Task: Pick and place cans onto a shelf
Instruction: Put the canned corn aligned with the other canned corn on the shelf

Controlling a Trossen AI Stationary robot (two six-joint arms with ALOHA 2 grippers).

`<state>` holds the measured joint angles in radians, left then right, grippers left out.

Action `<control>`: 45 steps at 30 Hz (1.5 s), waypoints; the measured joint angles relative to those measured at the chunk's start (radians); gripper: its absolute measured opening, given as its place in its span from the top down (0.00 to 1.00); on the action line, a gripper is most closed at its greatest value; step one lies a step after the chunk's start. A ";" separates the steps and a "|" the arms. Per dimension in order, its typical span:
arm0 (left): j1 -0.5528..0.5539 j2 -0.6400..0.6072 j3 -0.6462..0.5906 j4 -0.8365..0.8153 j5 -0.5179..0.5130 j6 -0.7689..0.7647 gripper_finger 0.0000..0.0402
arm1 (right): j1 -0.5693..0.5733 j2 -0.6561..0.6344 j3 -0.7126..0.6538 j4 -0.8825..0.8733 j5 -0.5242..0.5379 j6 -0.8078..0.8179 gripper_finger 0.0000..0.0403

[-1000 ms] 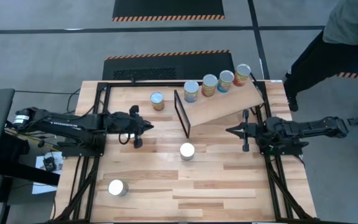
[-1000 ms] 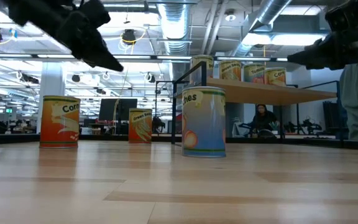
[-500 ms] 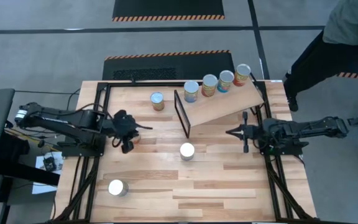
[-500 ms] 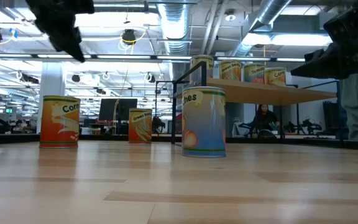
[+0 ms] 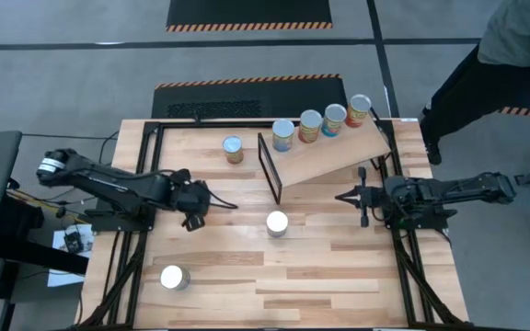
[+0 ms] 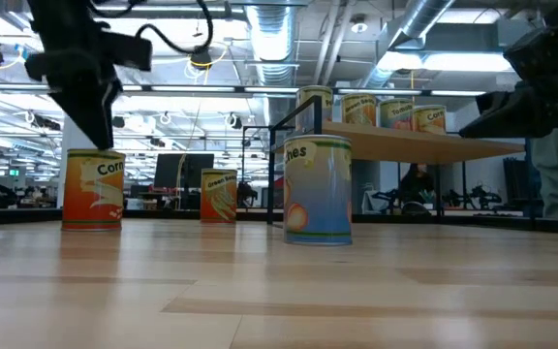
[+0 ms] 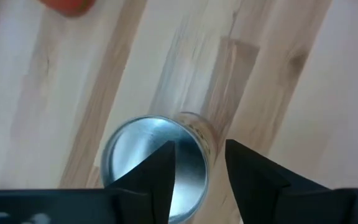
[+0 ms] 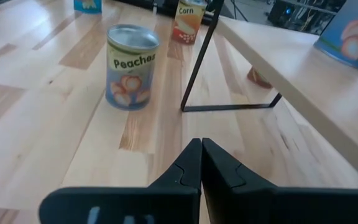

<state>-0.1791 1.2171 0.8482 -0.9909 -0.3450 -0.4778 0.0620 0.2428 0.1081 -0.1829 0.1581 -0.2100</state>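
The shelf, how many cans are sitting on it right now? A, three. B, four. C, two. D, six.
B: the high view shows four cans lined up along the far edge of the shelf, while the other cans in view stand on the table.

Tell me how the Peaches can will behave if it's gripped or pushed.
The Peaches can looks like rigid metal, so it should probably hold its shape under a squeeze. It stands upright on a flat base, so a low push likely slides it; knocked over, its round side would probably roll.
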 joint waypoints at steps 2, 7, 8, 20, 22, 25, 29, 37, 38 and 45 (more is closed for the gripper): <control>0.000 0.032 0.000 -0.005 -0.001 0.000 0.66 | 0.000 0.000 0.000 -0.004 0.000 0.000 0.93; 0.004 0.081 0.003 -0.023 -0.059 0.002 0.68 | 0.000 0.000 0.000 -0.008 0.000 0.000 0.93; 0.004 0.085 0.003 -0.024 -0.062 0.007 0.69 | 0.000 0.000 0.000 -0.008 0.000 0.000 0.92; -0.046 0.092 0.074 -0.089 -0.025 0.119 0.99 | 0.000 0.000 0.000 -0.018 0.000 0.000 0.92; -0.070 0.092 0.136 -0.101 -0.021 0.119 1.00 | 0.000 0.000 0.000 -0.023 0.000 0.000 0.92; -0.118 0.092 0.232 -0.106 -0.006 0.127 1.00 | 0.000 0.000 0.000 -0.022 0.000 0.000 0.92; -0.190 0.121 0.352 -0.081 0.010 0.138 1.00 | 0.000 0.000 0.000 -0.022 0.000 0.000 0.93; -0.280 0.348 0.674 -0.039 0.030 0.270 1.00 | 0.000 0.000 0.000 -0.026 0.000 0.000 0.93; -0.279 0.384 0.721 -0.036 0.033 0.291 1.00 | 0.000 0.000 0.000 -0.026 0.000 0.000 0.93; -0.228 0.626 1.008 0.029 0.080 0.492 1.00 | 0.000 0.000 0.000 -0.027 0.000 0.000 0.93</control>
<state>-0.4066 1.8435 1.8563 -0.9621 -0.2648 0.0147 0.0622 0.2428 0.1081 -0.2096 0.1580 -0.2098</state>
